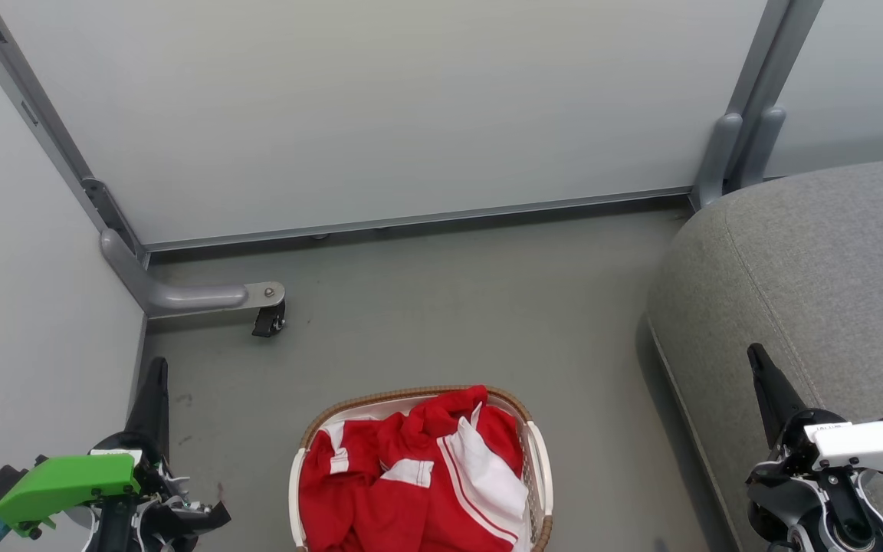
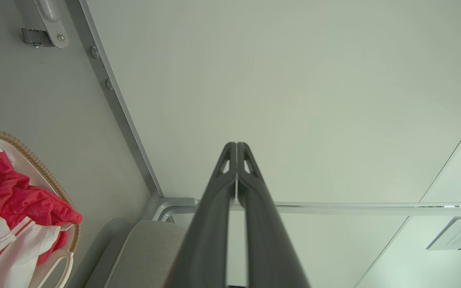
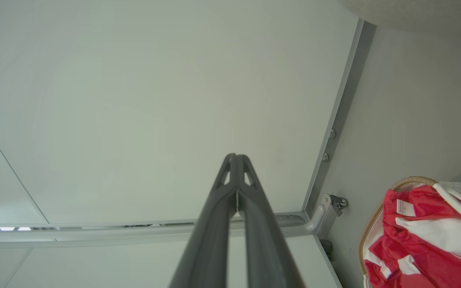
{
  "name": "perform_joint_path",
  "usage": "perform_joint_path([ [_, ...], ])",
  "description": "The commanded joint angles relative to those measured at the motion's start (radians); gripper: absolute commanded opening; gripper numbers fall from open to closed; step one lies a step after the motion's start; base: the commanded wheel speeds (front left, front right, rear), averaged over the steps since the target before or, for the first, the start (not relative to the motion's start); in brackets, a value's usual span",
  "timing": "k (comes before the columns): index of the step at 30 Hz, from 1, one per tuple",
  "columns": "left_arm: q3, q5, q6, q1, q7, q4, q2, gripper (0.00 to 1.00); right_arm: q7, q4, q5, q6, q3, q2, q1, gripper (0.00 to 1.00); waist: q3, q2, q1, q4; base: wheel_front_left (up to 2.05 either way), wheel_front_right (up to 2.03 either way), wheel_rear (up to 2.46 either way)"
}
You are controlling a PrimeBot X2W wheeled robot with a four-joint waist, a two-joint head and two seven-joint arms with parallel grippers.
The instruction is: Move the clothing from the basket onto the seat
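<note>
I judge nothing moved yet: the clothing (image 1: 411, 475) lies heaped in the basket (image 1: 539, 468) on the floor (image 1: 449, 307), with none on the seat (image 1: 817, 261) beside it. My left claw (image 1: 156, 368) and right claw (image 1: 756, 356) flank the basket, both clenched empty, so every garment is left to carry.

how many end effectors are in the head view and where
2. The left end effector is at lower left, over the floor left of the basket. The right end effector is at lower right, against the grey sofa. Both are shut and empty.
</note>
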Motion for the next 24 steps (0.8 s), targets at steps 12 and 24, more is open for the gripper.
perform_joint_path([
  [12, 0.002, -0.003, -0.006, -0.011, 0.004, -0.002, 0.006, 0.0, 0.002, -0.004, 0.003, 0.0, -0.001, -0.006, -0.008, 0.0, 0.0, 0.0, 0.0, 0.0, 0.0, 0.0, 0.0],
  [24, 0.002, -0.003, -0.006, -0.011, 0.004, -0.002, 0.006, 0.0, 0.002, -0.004, 0.003, 0.0, -0.001, -0.006, -0.008, 0.0, 0.0, 0.0, 0.0, 0.0, 0.0, 0.0, 0.0],
])
